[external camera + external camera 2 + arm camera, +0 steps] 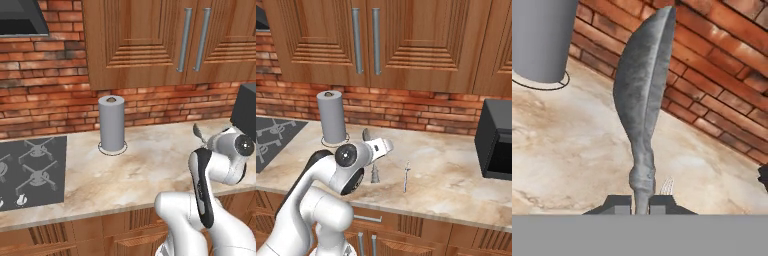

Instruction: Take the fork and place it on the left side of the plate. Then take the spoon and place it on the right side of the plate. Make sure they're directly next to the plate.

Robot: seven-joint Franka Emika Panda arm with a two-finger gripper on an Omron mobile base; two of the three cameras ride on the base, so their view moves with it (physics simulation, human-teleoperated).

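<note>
Currently on record, kitchen counter scene:

Item one: fingers (641, 204), two small dark tips, clamped together on the thin handle of the spoon (643, 100). In the hand view the spoon stands straight up from between the tips, its oval bowl seen nearly edge-on, grey and mottled, raised against the brick wall (712, 65). In the left base view the spoon (198, 132) pokes up just behind the white wrist, bowl uppermost, clear of the counter (150, 160). In the right base view the spoon (365, 135) shows beside the hand, held above the marble surface, its bowl near the base of the paper-towel roll (333, 117).

Item two: fork (405, 177), slim grey metal, lying flat on the counter (446, 170), to the right of the arm, apart from the fingers. A pale glimpse of its tines (667, 186) appears low in the hand view, just beside the spoon handle.

Item three: paper-towel roll (111, 123), grey, upright on a ring base, standing near the wall; well taller than the spoon.

Item four: stove top (30, 170), dark with grates, set in the counter at the left.

Item five: black appliance (496, 140), boxy, at the right end of the counter.

Item six: wooden wall cabinets (165, 40) with long metal handles, above the brick
</note>
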